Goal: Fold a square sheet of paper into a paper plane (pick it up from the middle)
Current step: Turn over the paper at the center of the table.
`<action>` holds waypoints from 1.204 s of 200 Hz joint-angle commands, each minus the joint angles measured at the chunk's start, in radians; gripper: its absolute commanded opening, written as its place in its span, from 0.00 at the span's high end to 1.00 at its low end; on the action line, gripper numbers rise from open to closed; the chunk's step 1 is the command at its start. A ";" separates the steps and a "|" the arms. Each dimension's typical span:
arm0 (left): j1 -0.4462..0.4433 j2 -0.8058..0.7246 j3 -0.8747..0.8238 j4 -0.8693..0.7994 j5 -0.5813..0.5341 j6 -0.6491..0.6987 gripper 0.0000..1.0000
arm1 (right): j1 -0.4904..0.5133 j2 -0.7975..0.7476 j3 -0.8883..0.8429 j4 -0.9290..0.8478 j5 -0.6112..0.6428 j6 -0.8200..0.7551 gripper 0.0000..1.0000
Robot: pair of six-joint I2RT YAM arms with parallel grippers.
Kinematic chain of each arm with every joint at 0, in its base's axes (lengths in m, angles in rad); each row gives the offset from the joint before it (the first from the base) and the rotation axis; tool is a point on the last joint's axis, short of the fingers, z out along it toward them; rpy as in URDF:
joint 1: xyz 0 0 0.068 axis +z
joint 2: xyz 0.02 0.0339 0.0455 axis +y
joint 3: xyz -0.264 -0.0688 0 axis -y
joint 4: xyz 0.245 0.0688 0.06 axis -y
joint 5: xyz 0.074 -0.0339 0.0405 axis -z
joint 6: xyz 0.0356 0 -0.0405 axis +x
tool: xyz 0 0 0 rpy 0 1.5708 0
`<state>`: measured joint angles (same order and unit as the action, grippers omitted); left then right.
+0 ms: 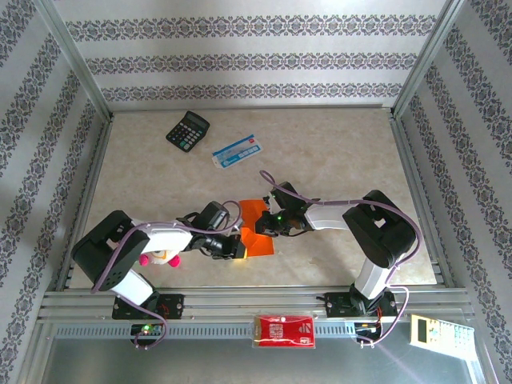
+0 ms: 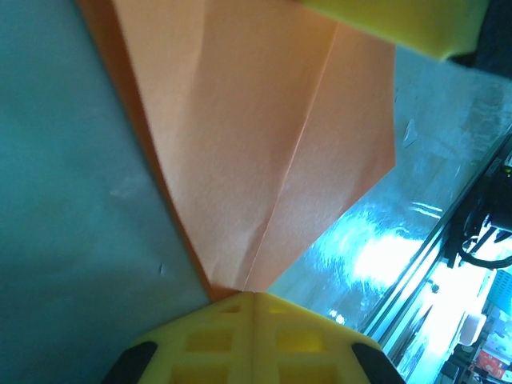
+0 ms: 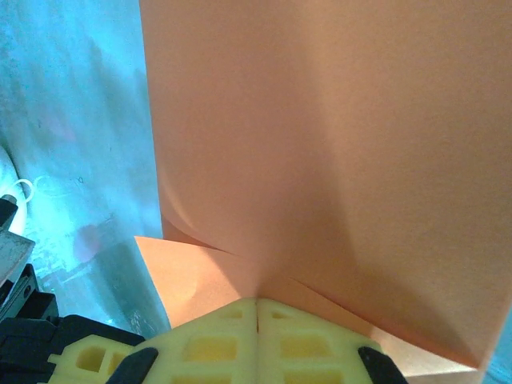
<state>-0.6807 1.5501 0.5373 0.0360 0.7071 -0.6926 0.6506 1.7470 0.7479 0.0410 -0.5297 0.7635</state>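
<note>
Left tool at orange paper tip

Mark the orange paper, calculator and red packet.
orange paper (image 1: 261, 244): top view, near half.
black calculator (image 1: 188, 130): top view, keypad.
red packet (image 1: 284, 330): top view, centre.

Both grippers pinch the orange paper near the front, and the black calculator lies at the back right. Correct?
No. The top external view shows the black calculator at the back left, not right. The left gripper and right gripper do both pinch the orange paper near the front.
</note>
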 commanded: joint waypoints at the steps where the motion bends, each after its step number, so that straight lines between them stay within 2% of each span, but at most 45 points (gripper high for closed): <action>1: -0.002 -0.059 -0.028 -0.139 0.002 0.021 1.00 | -0.010 0.088 -0.063 -0.251 0.241 -0.006 1.00; 34: 0.021 -0.167 -0.018 0.008 -0.022 -0.065 1.00 | -0.001 0.081 -0.040 -0.246 0.214 -0.026 1.00; 97: 0.025 0.059 0.146 -0.021 -0.093 -0.018 1.00 | 0.003 0.071 -0.034 -0.237 0.200 -0.029 1.00; 162: 0.040 0.152 0.119 -0.019 -0.101 0.018 1.00 | -0.003 0.012 0.015 -0.252 0.157 -0.083 1.00; 203: 0.039 0.183 0.074 0.003 -0.112 0.013 1.00 | -0.001 -0.104 0.021 -0.265 0.097 -0.123 0.88; 241: 0.039 0.191 0.069 0.010 -0.106 0.004 1.00 | 0.039 -0.254 -0.093 -0.302 0.154 -0.032 0.79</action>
<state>-0.6460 1.6806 0.6521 0.1169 0.6662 -0.7036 0.6559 1.5692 0.7170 -0.1806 -0.4446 0.6807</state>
